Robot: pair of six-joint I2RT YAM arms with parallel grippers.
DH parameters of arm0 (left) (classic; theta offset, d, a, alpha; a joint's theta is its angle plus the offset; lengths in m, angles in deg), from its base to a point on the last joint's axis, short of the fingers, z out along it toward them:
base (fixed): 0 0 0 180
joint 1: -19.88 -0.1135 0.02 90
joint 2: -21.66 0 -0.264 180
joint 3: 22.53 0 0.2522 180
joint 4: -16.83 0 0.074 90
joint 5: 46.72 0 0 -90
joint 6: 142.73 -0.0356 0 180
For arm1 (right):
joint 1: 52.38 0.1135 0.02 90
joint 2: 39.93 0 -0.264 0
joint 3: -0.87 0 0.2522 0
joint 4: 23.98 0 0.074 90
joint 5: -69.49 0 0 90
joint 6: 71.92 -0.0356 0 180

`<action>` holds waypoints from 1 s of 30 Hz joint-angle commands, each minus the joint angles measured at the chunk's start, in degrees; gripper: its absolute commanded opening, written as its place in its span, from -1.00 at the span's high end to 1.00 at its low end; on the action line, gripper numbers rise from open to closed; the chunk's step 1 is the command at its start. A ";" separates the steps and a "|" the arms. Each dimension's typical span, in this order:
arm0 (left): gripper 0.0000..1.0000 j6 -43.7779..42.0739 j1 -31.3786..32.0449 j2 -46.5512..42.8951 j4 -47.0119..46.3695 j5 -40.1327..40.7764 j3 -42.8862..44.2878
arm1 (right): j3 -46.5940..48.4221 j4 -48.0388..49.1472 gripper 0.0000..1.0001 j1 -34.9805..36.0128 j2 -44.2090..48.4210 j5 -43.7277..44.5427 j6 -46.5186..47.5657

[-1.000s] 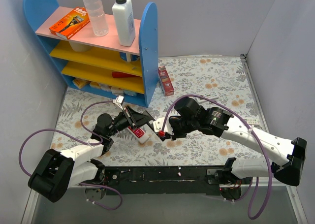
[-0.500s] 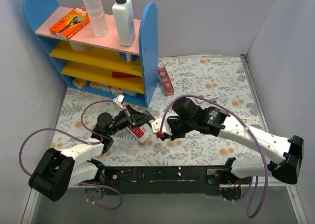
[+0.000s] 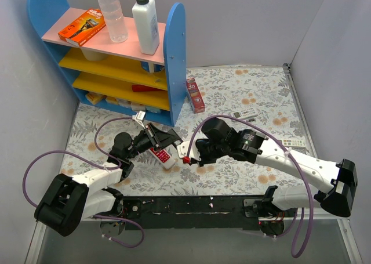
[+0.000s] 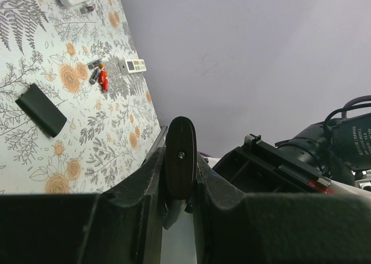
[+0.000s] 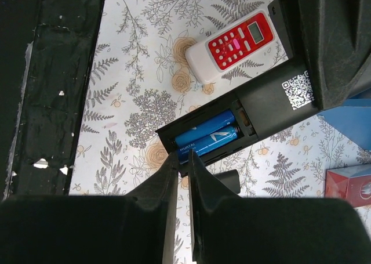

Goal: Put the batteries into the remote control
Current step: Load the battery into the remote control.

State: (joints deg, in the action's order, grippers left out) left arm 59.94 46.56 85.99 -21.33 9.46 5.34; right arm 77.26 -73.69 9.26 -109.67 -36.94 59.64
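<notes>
My left gripper (image 3: 167,138) is shut on the black remote control (image 5: 272,98) and holds it above the table. In the left wrist view the remote (image 4: 180,154) shows end-on between the jaws of that gripper (image 4: 179,171). Its battery bay is open, with two blue batteries (image 5: 208,137) lying side by side inside. My right gripper (image 5: 181,159) has its fingers almost together with nothing between them, and its tips are at the open end of the bay. In the top view the right gripper (image 3: 186,158) is just right of the remote. Loose dark and red batteries (image 4: 98,75) lie on the table.
A red-and-white remote (image 5: 235,43) lies on the floral table below the held one; it also shows in the top view (image 3: 162,155). A black flat piece (image 4: 42,109) and a white remote (image 4: 134,65) lie to the right. A blue shelf (image 3: 174,55) stands at back left.
My right gripper has moved a little to the left, closer to the remote held by my left gripper. The left arm has stayed where it was.
</notes>
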 commanded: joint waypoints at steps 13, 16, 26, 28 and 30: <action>1.00 9.24 0.13 -3.43 -4.68 -2.30 2.33 | -6.12 14.41 0.73 0.05 -1.28 7.28 -3.68; 1.00 9.15 0.22 -3.60 -4.50 -2.39 2.50 | -5.33 15.28 0.78 0.14 -2.68 8.68 -5.70; 1.00 9.33 0.13 -4.04 -4.33 -3.09 2.33 | -6.12 24.24 0.97 -0.04 -4.97 16.16 -9.83; 1.00 9.33 0.13 -4.13 -4.24 -3.09 2.15 | -6.12 25.22 0.97 -0.04 -5.06 16.16 -10.01; 1.00 9.42 0.22 -4.04 -4.15 -3.44 2.24 | -6.38 26.88 0.97 0.05 -5.24 16.16 -10.27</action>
State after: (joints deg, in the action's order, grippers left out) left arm 55.28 44.68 85.18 -19.47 15.45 5.34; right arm 71.82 -59.94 9.59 -112.92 -25.66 49.65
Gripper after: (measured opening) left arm 0.189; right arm 0.021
